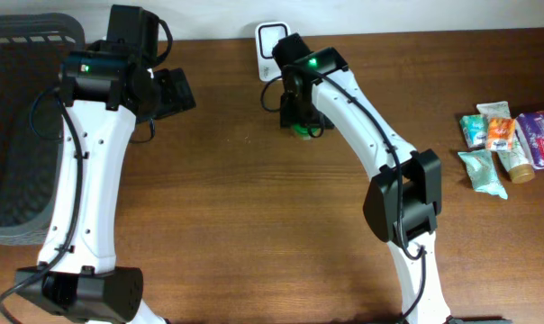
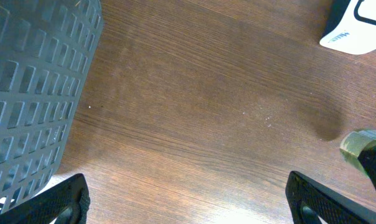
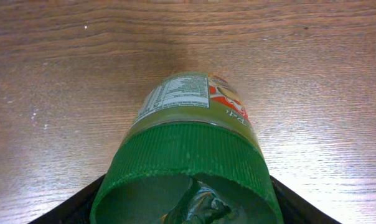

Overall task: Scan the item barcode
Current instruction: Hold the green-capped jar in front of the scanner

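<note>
The item is a jar (image 3: 191, 109) with a ribbed green lid (image 3: 188, 155) and a printed label; its nutrition panel faces up in the right wrist view. My right gripper (image 3: 185, 208) is closing on the jar at the lid, a black finger (image 3: 73, 208) on each side. From overhead the jar (image 1: 301, 130) is under the right gripper (image 1: 299, 112), just in front of the white scanner (image 1: 270, 45) at the table's back edge. My left gripper (image 2: 188, 199) stands open over bare wood, with nothing between its fingers. The jar's end (image 2: 365, 149) and the scanner (image 2: 356, 28) show at the right of the left wrist view.
A dark grey mesh basket (image 1: 20, 135) fills the table's left side, close to the left arm (image 1: 96, 135); its wall (image 2: 32, 87) shows in the left wrist view. Several tubes and packets (image 1: 506, 139) lie at the far right.
</note>
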Tool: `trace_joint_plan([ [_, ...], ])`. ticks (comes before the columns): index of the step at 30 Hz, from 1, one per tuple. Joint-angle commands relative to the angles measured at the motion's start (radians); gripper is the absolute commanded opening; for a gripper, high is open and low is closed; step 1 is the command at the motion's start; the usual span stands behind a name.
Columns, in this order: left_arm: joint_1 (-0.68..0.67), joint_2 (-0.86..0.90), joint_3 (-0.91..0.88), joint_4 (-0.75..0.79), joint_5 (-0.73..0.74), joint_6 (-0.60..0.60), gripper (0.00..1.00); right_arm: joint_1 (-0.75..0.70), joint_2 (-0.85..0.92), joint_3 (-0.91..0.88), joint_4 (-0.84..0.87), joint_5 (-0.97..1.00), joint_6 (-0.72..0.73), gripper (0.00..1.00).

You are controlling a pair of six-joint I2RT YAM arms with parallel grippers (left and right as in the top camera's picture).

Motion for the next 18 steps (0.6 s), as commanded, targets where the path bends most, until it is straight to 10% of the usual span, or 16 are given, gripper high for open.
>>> trace_joint_plan([
  [1, 0.006, -0.014, 0.009, 0.002, -0.008, 0.013, 0.99, 0.004, -0.024, 0.001, 0.046, 0.02, -0.01, 0.67],
  [12, 0.006, -0.014, 0.009, 0.002, -0.008, 0.013, 0.99, 0.005, -0.024, 0.0, -0.038, -0.039, -0.029, 0.61],
  [18, 0.006, -0.014, 0.009, 0.002, -0.008, 0.013, 0.99, -0.005, -0.026, 0.008, 0.237, -0.024, -0.146, 0.54],
])
